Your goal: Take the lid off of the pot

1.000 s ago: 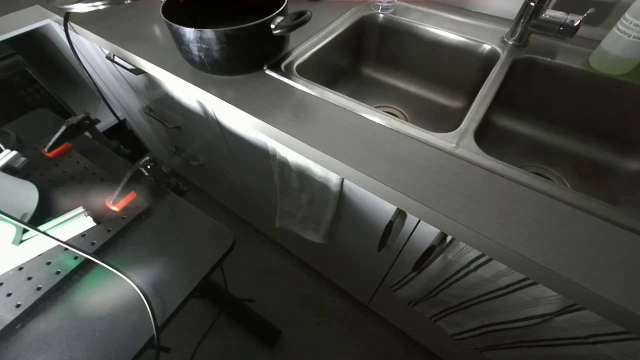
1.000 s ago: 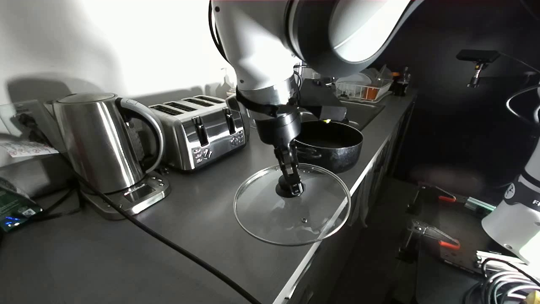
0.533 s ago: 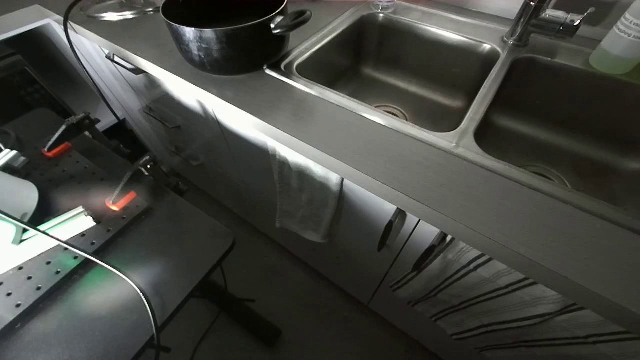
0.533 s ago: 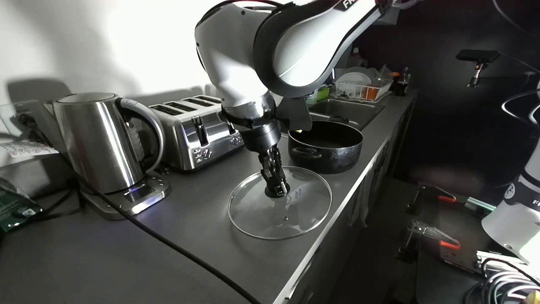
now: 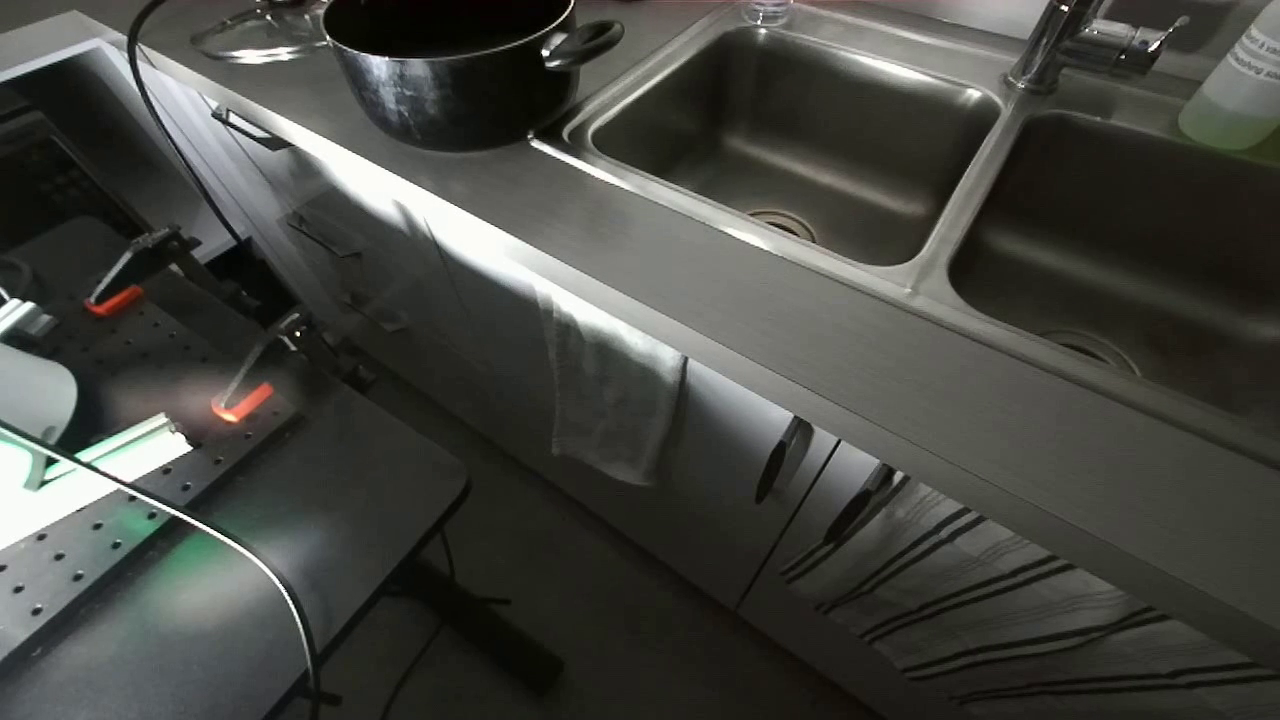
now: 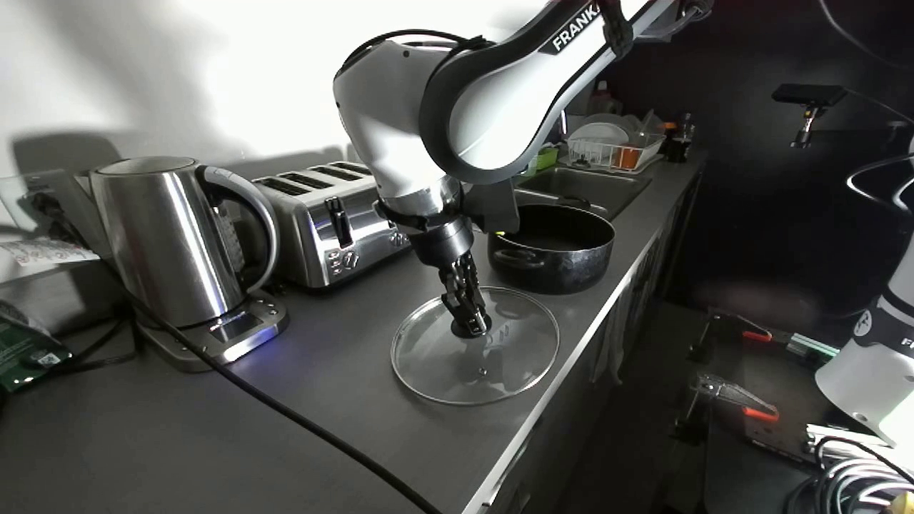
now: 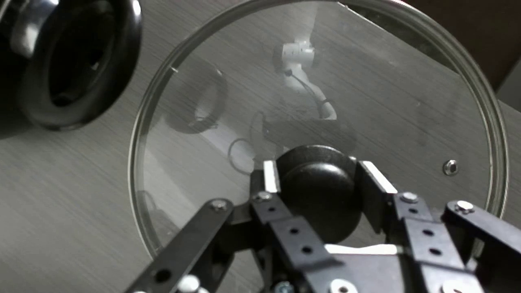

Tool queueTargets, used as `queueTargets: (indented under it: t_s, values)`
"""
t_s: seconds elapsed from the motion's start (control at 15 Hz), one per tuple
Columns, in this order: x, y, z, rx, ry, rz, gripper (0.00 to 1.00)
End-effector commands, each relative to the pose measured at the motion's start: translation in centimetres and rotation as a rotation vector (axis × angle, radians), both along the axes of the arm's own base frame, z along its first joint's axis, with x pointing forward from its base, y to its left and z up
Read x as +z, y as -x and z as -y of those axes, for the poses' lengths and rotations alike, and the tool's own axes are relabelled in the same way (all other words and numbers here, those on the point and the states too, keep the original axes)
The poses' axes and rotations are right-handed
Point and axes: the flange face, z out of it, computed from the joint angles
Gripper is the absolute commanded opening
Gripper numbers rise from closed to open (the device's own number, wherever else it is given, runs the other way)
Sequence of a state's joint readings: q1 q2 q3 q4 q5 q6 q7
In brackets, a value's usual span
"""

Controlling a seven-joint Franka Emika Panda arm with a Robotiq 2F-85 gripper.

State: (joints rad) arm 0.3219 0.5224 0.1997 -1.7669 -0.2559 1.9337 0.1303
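The lid is round clear glass with a metal rim and a black knob. It lies level, off the pot, at or just above the counter in an exterior view. Part of it shows at the top left of an exterior view, and it fills much of the wrist view. My gripper is shut on the lid's knob, one finger on each side in the wrist view. The black pot stands uncovered behind the lid; it also shows in an exterior view. Its loop handle is at the wrist view's upper left.
A steel kettle and a toaster stand along the wall. A black cable crosses the counter. The counter's front edge runs close beside the lid. A steel sink lies past the pot.
The lid has come down with my gripper from above the counter to about counter level. It has shifted away from the counter's front edge. The pot has not moved.
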Motion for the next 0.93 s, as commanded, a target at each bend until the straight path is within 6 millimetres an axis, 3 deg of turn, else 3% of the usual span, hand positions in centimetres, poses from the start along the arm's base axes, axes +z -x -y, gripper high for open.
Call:
queueTargets:
  t_s: [0.0, 0.2, 0.27, 0.33, 0.53, 0.87]
  values:
    - [0.8, 0.6, 0.8, 0.014, -0.006, -0.013, 0.24]
    - [0.5, 1.1, 1.6, 0.023, -0.006, -0.023, 0.27]
    - [0.3, 1.2, 1.9, 0.023, -0.003, -0.022, 0.74]
    - [0.1, 1.3, 2.2, 0.022, -0.001, -0.027, 0.77]
    - [0.1, 1.6, 2.9, 0.021, 0.002, -0.033, 0.97]
    - [1.9, 3.3, 3.4, 0.064, -0.003, -0.02, 1.0]
